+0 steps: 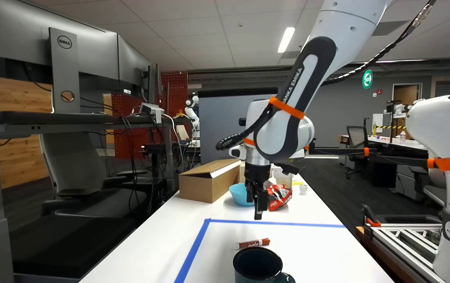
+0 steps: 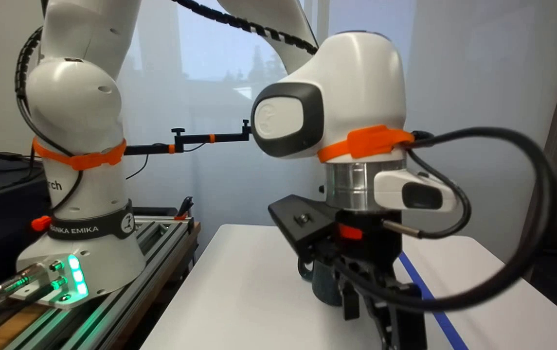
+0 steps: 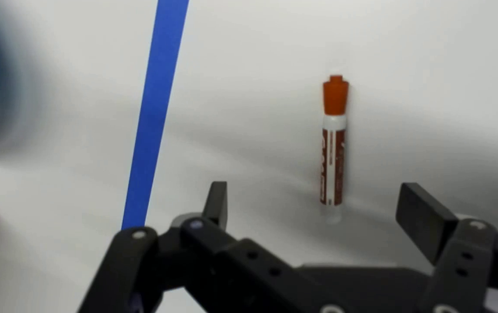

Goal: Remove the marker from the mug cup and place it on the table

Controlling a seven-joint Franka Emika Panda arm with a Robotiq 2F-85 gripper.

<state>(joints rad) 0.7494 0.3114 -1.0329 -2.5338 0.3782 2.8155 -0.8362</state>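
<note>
Marker (image 3: 334,161) lies flat on desk (image 1: 307,251), near upright mug (image 1: 258,264); hand (image 3: 313,201) hangs above desk, spread wide apart.

Orange-strapped white arm (image 1: 314,74), black pincer (image 3: 317,208)

The marker (image 3: 334,161) is showing smooth plastic, the pincer (image 3: 317,206) is looking matt, the counter (image 1: 154,247) smooth; the box (image 1: 196,188) is showing matt cardboard, the wrist collar (image 2: 349,187) shiny metal.

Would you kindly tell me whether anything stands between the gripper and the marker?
Nothing visible does. In the wrist view, the marker shows whole, with no object between it and the open gripper. In an exterior view, the mug cup stands near the marker, not in between.
</note>
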